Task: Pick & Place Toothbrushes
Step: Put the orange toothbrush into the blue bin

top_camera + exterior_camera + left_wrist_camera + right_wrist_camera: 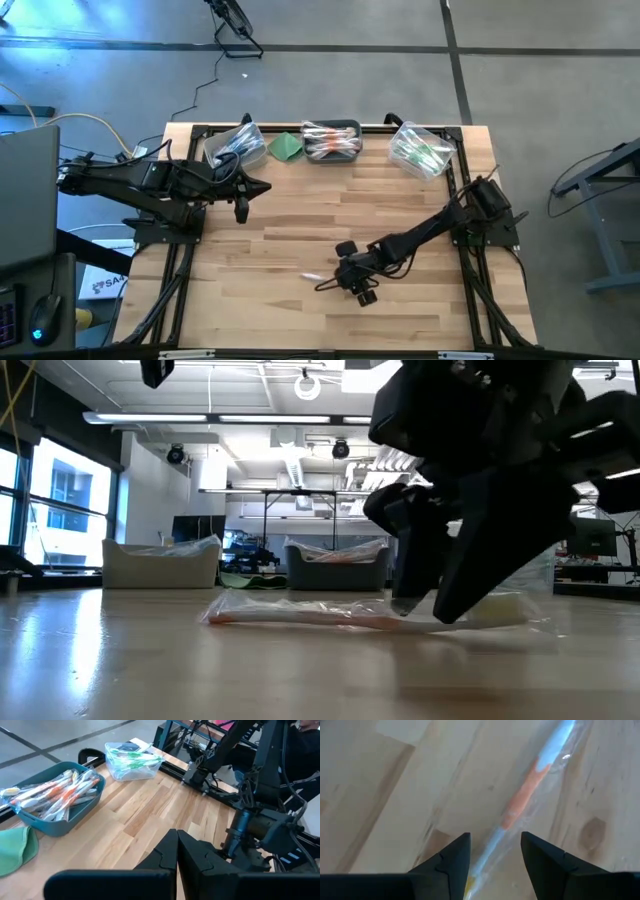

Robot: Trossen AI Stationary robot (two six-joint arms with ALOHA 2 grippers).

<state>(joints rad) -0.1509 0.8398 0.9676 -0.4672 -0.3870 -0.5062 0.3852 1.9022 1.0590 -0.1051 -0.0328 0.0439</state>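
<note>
One toothbrush [525,795] with an orange grip lies flat on the wooden table in a clear wrapper [300,617], near the table's middle front [308,273]. My right gripper [495,850] slants down over it, open. Its fingertips [405,605] stand low, on either side of the wrapped handle and across it. More toothbrushes fill three bins along the far edge: blue ones in a clear bin [237,145], orange ones in a dark bin [331,141], green ones in a clear bin [422,150]. My left gripper [265,186] hangs shut above the table's left part, holding nothing.
A folded green cloth [287,146] lies between the left and middle bins. Black frame rails [470,200] run along the table's sides. Bare wood [300,220] lies between the bins and the lone toothbrush. The right arm [260,820] shows in the left wrist view.
</note>
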